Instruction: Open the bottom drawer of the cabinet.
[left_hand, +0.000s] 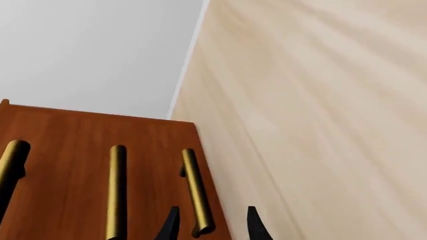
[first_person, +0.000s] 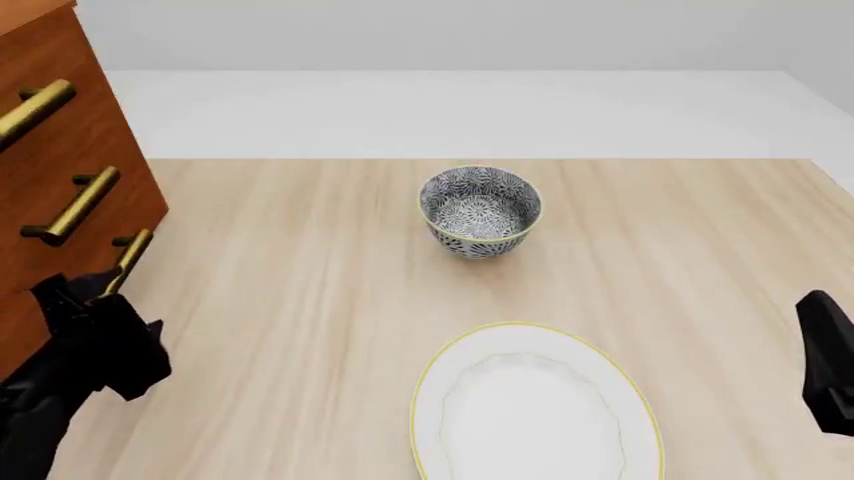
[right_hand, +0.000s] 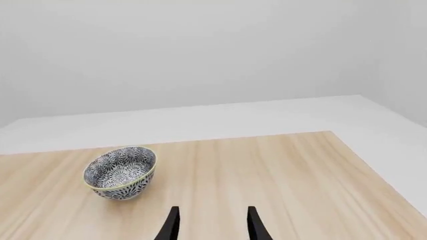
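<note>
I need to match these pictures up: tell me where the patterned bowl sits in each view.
Front view: patterned bowl at centre, beyond the white plate.
Right wrist view: bowl on the wooden table, ahead of the right claw.
Left wrist view: not in it; only the cabinet and the table.
Shared landmark: the table.

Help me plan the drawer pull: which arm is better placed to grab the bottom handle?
Left. The left gripper is open with its fingertips straddling the bottom drawer's handle on the cabinet. The right gripper is far across the table, facing the bowl.
</note>
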